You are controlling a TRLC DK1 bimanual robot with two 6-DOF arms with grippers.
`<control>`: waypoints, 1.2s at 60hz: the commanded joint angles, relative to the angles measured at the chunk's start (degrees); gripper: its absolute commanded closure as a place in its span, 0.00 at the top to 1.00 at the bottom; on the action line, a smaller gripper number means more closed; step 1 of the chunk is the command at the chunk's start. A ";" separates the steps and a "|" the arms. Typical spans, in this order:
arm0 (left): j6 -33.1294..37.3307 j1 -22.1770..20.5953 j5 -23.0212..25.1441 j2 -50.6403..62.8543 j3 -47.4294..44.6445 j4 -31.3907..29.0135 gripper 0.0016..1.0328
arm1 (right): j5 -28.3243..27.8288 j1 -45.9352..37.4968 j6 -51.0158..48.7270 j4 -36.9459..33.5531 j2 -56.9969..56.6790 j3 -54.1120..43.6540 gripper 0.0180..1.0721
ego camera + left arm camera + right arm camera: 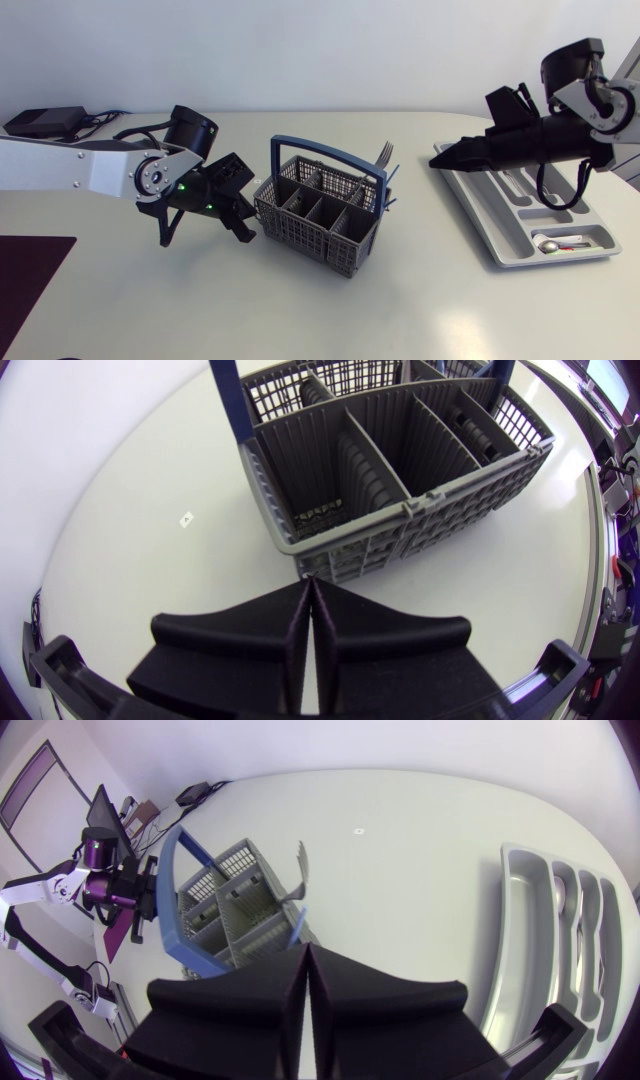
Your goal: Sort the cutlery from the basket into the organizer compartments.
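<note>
Both pincers are pressed together with nothing in them; the left pincer (241, 226) hangs just beside the basket's left wall, its joined tips pointing at that corner in its own wrist view (310, 582), and the right pincer (446, 156) hovers near the left edge of the organizer, aimed back toward the basket.

On the pale worktop (200, 300) the grey organizer (476, 207) lies at the right with a spoon (560, 242) in its nearest compartment; the grey basket (310, 238) with its blue hoop handle (330, 150) stands in the middle, well apart from it; a fork (385, 152) stands tines-up in the basket's far right corner, ahead of the right pincer's tips and apart from them.

That fork looks the likely next piece; I'd judge the right pincer must part its fingers first, then come down from above onto the fork's upper end, keeping outside the hoop; the left one is well placed to steady the light basket.
</note>
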 commanded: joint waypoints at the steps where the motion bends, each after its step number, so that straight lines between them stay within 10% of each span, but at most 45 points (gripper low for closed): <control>1: 0.98 0.19 0.35 0.92 1.20 0.45 0.03 | -0.21 -0.76 -1.16 2.18 2.23 -3.47 0.05; 43: 0.02 -0.16 0.35 10.06 9.90 0.18 0.03 | -19.72 1.70 7.98 -0.29 29.74 11.82 0.05; 72: 0.02 0.63 0.26 19.91 21.67 -1.75 0.03 | -11.72 3.81 3.76 1.82 12.95 -5.40 0.06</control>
